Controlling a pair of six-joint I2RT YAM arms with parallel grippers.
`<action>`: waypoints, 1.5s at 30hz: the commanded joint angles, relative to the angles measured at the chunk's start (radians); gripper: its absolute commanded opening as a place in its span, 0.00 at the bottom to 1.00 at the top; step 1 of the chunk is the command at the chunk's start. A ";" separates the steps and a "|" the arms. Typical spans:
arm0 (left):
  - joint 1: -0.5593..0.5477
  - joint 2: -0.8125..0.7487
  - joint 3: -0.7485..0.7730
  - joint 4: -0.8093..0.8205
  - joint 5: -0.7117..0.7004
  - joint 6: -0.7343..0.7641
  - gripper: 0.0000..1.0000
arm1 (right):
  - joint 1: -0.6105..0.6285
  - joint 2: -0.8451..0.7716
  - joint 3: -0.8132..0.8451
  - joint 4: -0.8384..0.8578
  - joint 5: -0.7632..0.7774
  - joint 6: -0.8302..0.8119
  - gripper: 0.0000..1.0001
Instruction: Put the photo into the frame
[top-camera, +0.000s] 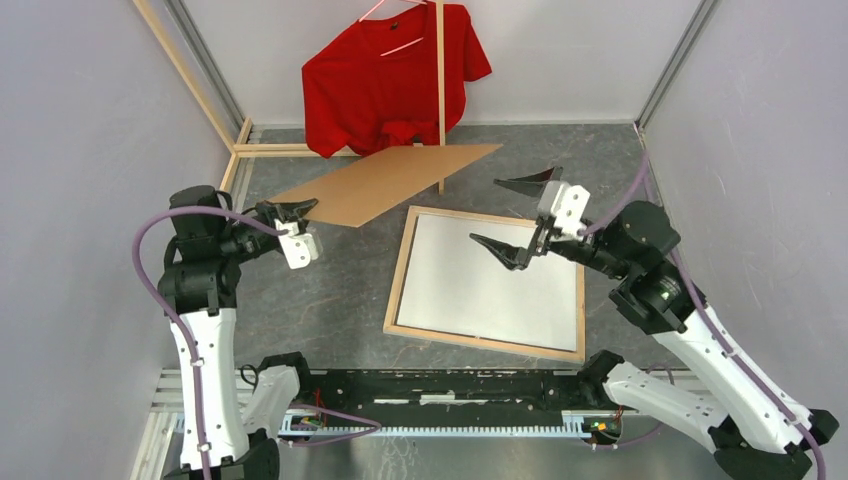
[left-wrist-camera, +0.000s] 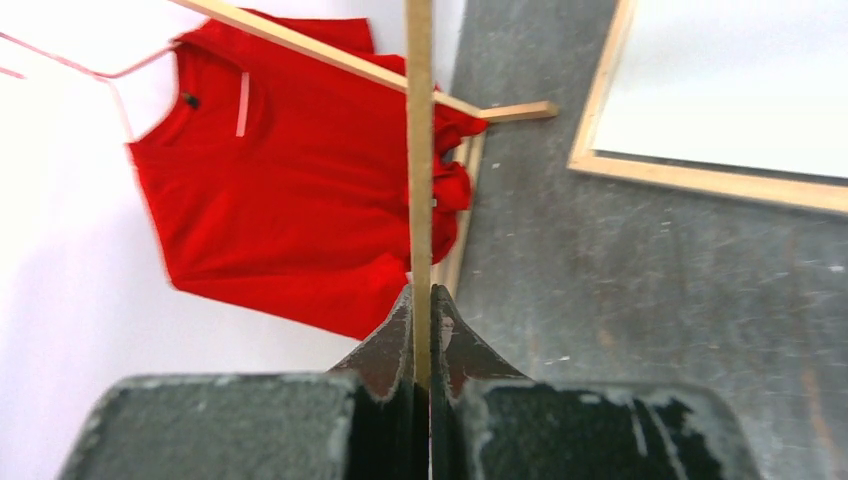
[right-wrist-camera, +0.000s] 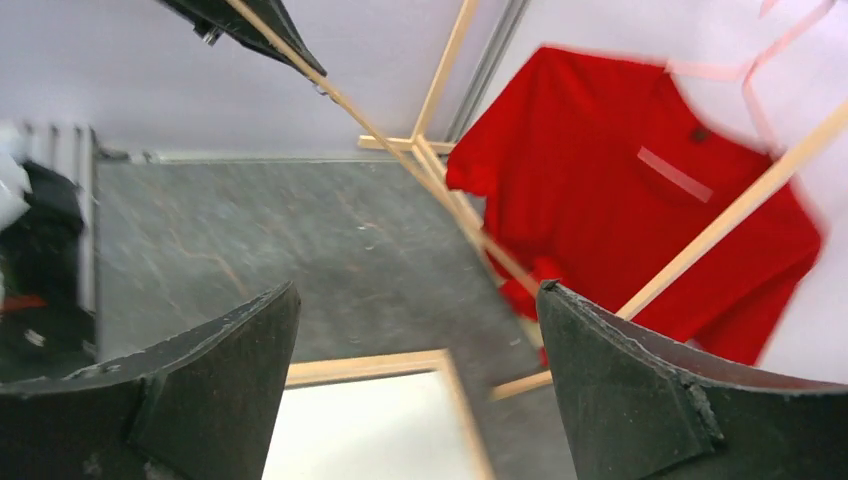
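Cardboard sheet (top-camera: 385, 183) clenched edge-on in my left gripper (top-camera: 300, 210), held above the table (top-camera: 320, 300). The frame (top-camera: 400, 275) lies flat there, white inside (the photo, back up? can't tell). My right gripper (top-camera: 485, 210) hangs spread above it. Next, I judge: close my right gripper on the sheet's free end.

no words, numbers or brand marks can be read anywhere here; the small dark tag (left-wrist-camera: 190, 101) at the neck of the red t-shirt (left-wrist-camera: 300, 210) is only a blur.
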 joint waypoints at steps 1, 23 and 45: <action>-0.001 0.019 0.080 -0.182 0.106 0.038 0.02 | 0.001 0.087 0.146 -0.206 -0.140 -0.539 0.93; -0.001 0.023 0.141 -0.253 0.185 -0.024 0.02 | 0.009 0.352 0.394 -0.354 -0.295 -0.677 0.67; -0.001 0.022 0.172 -0.219 0.196 -0.070 0.05 | 0.082 0.459 0.377 -0.145 -0.197 -0.600 0.00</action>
